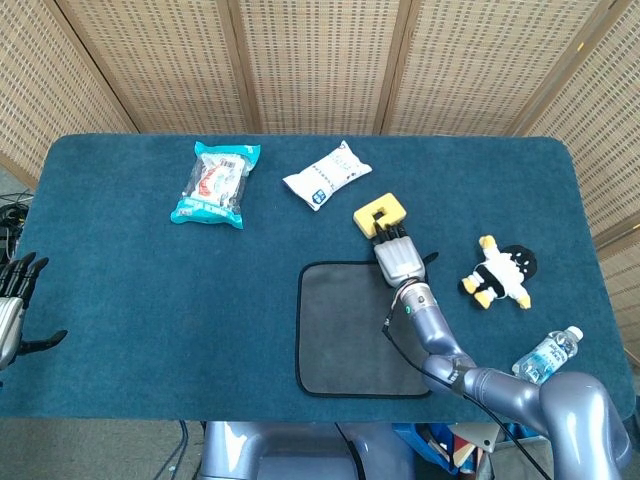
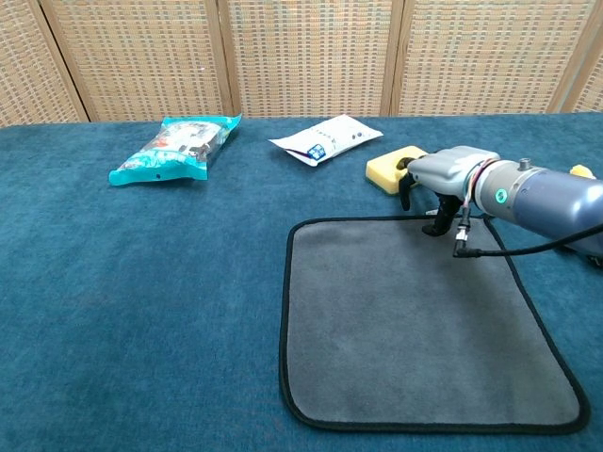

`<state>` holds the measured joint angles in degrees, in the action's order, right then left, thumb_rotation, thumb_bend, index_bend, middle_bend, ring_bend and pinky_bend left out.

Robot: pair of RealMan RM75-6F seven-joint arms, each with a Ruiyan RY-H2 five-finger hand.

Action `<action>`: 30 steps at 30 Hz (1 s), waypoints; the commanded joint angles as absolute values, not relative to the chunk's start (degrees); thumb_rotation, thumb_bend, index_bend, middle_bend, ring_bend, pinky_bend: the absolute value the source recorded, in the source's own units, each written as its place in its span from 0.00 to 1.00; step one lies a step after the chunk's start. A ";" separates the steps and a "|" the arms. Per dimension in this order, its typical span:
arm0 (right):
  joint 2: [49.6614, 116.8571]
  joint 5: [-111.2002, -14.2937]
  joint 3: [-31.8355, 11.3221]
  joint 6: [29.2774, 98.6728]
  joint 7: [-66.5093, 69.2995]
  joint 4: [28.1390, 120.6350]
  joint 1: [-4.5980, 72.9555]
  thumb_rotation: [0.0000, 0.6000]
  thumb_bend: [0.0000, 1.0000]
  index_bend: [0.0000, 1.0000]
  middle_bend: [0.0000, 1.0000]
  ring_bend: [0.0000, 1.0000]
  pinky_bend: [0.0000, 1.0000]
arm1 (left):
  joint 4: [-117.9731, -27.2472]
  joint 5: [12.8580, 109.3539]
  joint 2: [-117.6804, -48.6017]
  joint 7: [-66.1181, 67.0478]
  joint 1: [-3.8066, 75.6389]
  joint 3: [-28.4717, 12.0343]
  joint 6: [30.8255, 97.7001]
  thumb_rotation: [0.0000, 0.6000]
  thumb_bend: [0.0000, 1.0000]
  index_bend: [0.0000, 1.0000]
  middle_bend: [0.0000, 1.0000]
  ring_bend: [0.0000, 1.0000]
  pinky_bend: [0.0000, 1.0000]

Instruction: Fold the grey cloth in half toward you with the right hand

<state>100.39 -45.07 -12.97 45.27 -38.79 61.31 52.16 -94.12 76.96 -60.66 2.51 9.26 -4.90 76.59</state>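
The grey cloth (image 1: 358, 328) lies flat on the blue table (image 1: 130, 290), near the front edge and a bit to the right. It has a black border all around it. No part of it is folded.

The right hand (image 1: 397, 256) is low over the far edge of the cloth, near its far right corner. Its back faces up. The dark fingers (image 2: 407, 193) point away from the robot and curl down toward the cloth's edge. In the chest view the fingertips seem to touch the cloth right at the border, but it is hard to tell if they pinch it or only rest there. The fingers sit close together, side by side.

Just past the fingers is a yellow sponge block (image 1: 378, 214) with a hole in it. It is very close to the fingertips.

The left hand (image 1: 12, 305) is far off at the left side, by the table's edge. Its fingers are spread apart and it holds nothing.

A teal snack bag (image 1: 215, 183) and a white packet (image 1: 327, 175) lie at the back of the table. A little black, white and yellow stuffed toy (image 1: 500, 272) lies to the right of the cloth. A water bottle (image 1: 548, 353) shows at the lower right.
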 commanded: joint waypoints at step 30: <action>100.65 -47.00 -11.51 46.65 -35.36 61.35 51.56 1.00 0.52 0.60 0.00 0.00 0.00 | -94.14 76.71 -60.90 3.05 9.51 -4.72 76.56 1.00 0.16 0.00 0.00 0.00 0.00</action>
<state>100.71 -46.87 -11.54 46.55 -35.46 61.25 51.62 -94.14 76.71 -60.90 3.05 9.51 -4.71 76.56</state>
